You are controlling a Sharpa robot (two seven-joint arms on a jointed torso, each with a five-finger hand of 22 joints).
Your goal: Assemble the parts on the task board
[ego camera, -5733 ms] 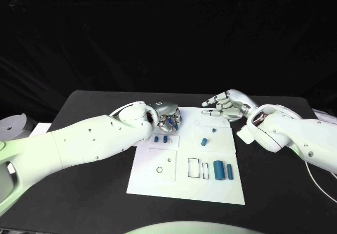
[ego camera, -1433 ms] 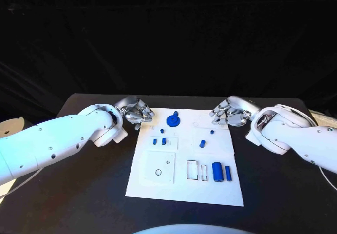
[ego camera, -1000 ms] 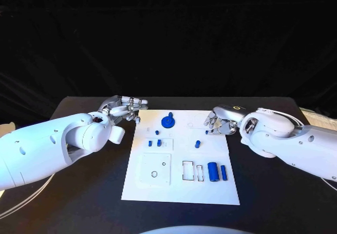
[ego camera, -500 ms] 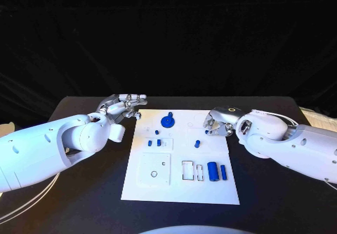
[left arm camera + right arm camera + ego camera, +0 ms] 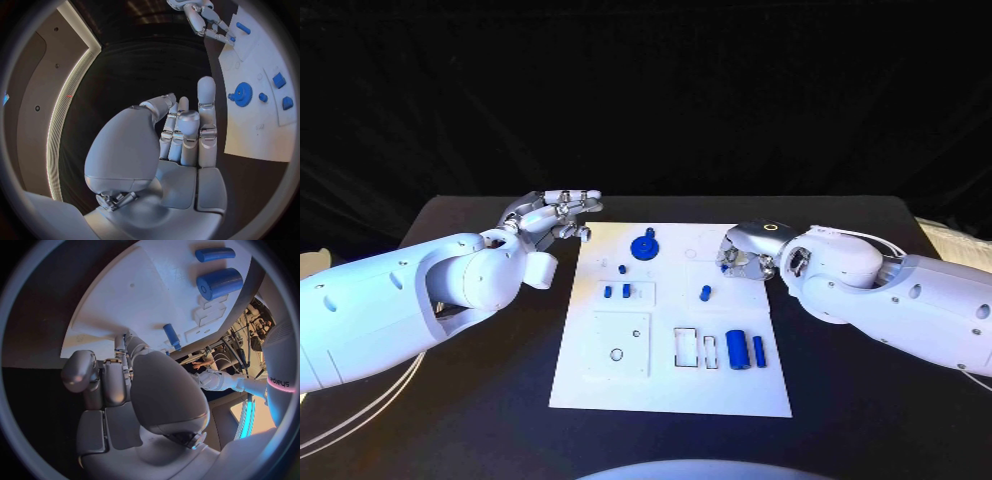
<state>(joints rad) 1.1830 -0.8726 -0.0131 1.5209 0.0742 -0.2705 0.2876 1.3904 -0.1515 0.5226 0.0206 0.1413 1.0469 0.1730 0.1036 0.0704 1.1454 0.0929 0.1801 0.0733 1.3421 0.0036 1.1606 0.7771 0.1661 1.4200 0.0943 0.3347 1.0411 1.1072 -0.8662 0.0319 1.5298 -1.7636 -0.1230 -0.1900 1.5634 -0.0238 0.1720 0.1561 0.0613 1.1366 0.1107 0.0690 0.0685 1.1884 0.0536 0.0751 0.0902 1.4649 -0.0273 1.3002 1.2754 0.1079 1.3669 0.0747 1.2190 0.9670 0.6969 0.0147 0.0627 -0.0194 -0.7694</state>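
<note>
The left robot hand (image 5: 560, 214) hangs over the black tabletop (image 5: 473, 400) just off the far left corner of the white task board (image 5: 675, 390), palm turned up and its fingers (image 5: 206, 107) stretched out and slightly apart, with nothing in them. The right robot hand (image 5: 744, 256) reaches in over the board's far right edge, knuckles up, its fingers (image 5: 115, 375) bent down toward the plate. The right wrist view shows them curled close together, their tips low over the white surface, but the palm covers the tips, so whether they pinch anything cannot be told.

On the board a blue gear (image 5: 645, 247) sits near the far edge, two short blue pegs (image 5: 616, 291) stand side by side left of centre, and a small blue peg (image 5: 705, 293) lies just beside the right robot hand. A thick blue cylinder (image 5: 736, 351) and a thin blue rod (image 5: 759, 350) lie side by side near the right edge, next to two rectangular slots (image 5: 695, 348). A small blue bit at the right fingertips is too hidden to identify.

Compared with half a second ago, the right robot hand has drawn a little nearer the board's edge and tucked lower, while the left has stayed still; the parts lie where they were.
</note>
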